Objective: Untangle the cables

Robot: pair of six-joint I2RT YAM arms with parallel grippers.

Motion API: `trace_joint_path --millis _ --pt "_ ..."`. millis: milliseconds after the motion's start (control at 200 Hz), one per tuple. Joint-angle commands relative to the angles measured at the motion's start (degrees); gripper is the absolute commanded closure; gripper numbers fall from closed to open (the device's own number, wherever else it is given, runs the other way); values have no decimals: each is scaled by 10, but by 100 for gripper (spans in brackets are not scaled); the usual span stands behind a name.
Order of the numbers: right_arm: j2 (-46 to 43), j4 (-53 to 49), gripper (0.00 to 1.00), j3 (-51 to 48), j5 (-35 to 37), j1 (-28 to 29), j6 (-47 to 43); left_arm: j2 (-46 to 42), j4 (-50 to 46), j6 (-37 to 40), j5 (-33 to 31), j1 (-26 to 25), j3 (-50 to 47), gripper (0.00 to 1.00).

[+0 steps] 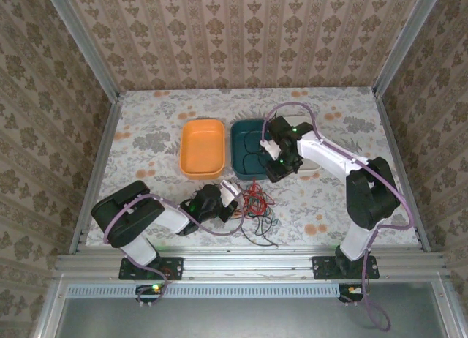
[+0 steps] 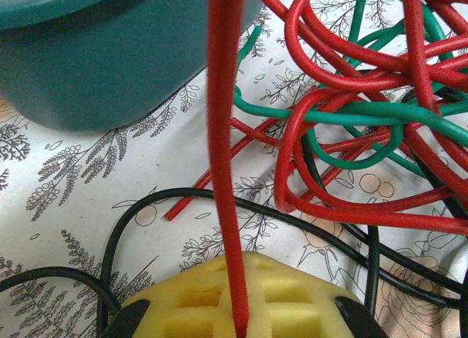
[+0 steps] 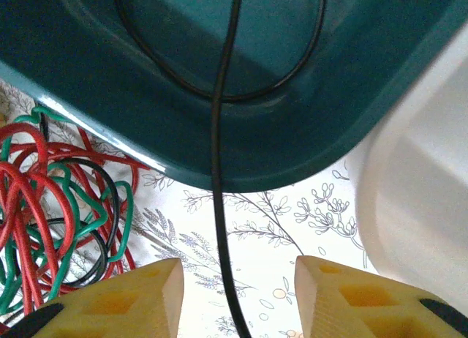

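Observation:
The cables (image 1: 256,204) lie as a red, green and black tangle on the floral table in front of the bins. My left gripper (image 1: 219,199) sits just left of the tangle and is shut on one red cable (image 2: 223,133), which runs taut from between the yellow pads (image 2: 292,301) up out of view. Behind it the tangle (image 2: 365,96) spreads on the cloth. My right gripper (image 1: 278,166) hovers at the near edge of the teal bin (image 1: 245,144). It stands open (image 3: 239,301), and a black cable (image 3: 218,170) runs from the bin through the gap, touching neither finger.
An orange bin (image 1: 202,148) stands left of the teal bin, and a white container (image 3: 424,192) stands right of it. The teal bin's wall (image 2: 95,67) is close to my left gripper. A loop of black cable (image 3: 175,74) lies inside the teal bin.

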Motion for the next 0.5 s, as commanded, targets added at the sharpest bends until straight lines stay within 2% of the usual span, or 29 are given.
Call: trace_joint_path --millis 0,60,150,280,495 --pt "10 -23 74 -3 4 5 7 12 -12 11 -5 -3 -13 100" --pt "4 -22 89 1 15 5 11 12 -12 11 -7 -3 -13 100" --pt "-17 -23 95 14 20 5 12 13 -12 11 -7 -3 -13 100" --pt "-43 -34 96 59 -33 5 12 16 -8 10 -8 -4 -14 100" --pt "-31 -59 95 134 -154 7 32 17 -3 10 -10 -5 -16 100"
